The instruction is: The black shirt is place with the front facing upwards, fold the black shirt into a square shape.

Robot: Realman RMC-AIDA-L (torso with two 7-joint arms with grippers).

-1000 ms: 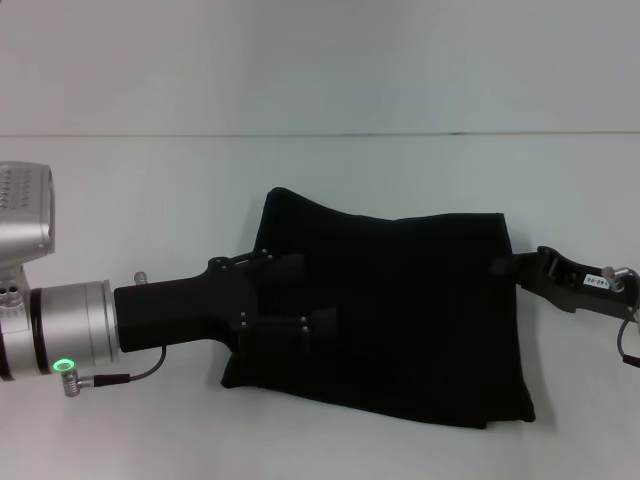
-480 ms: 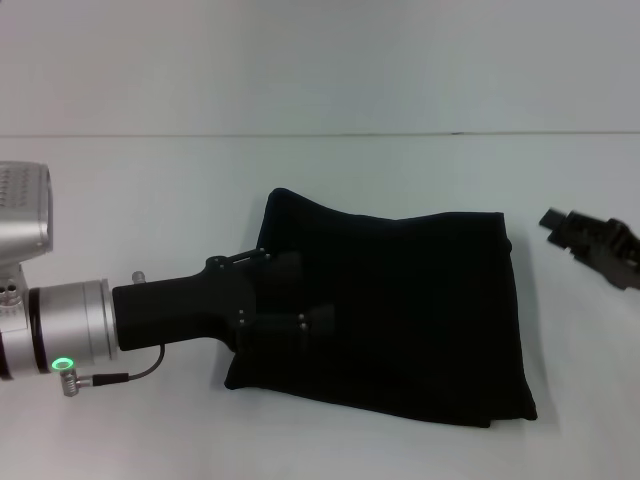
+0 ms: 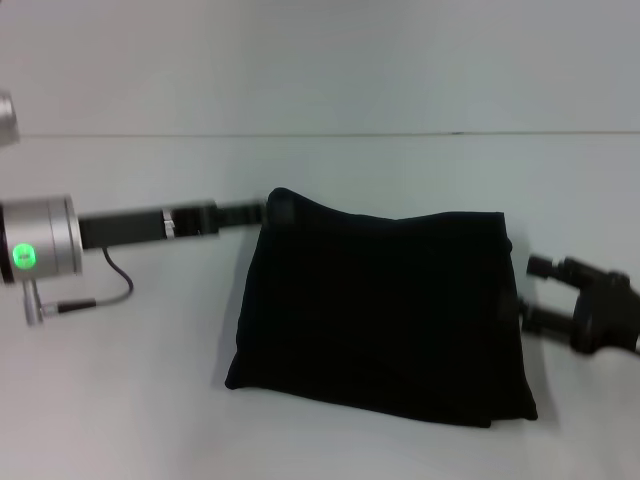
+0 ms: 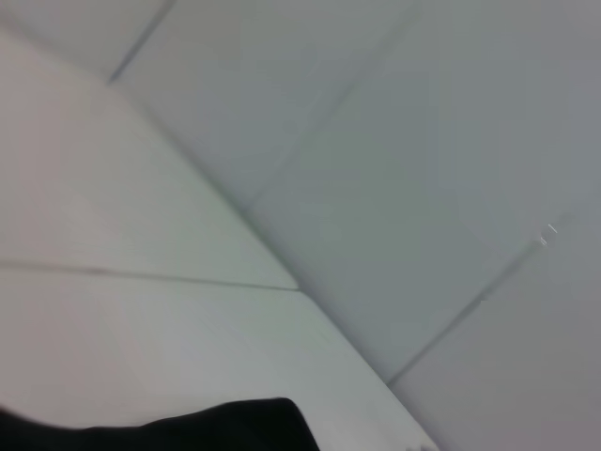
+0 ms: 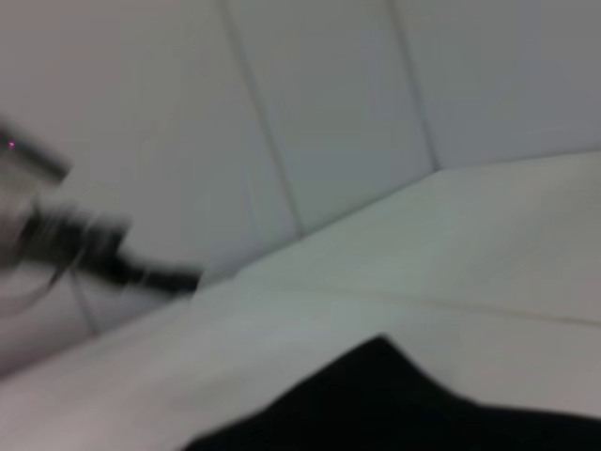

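left tool now sits edge-on at the far-left corner of the black shirt, its tip well above the cloth there; cannot tell whether its fingers are apart or together. a second ago that same arm hovered over the left part of the shirt, not pressing it down; it has since rolled and drawn back toward the left, leaving the cloth uncovered.

right tool is just beside the shirt's right edge, its two fingers plainly spread apart, gripping nothing. a second ago it was in at the far-right edge of the cloth, then pulled away to the right; it has now come back in, lower down that edge.

shirt lies on the white worktop, centre to right, already folded into a compact, roughly four-sided block, slightly skewed, near-left corner rounded. no lettering shows on top.

judgement: both arms have let go of the hold-and-fold step. the shape is close to square; what remains looks like a trim or a final tuck of the right edge, if anything.
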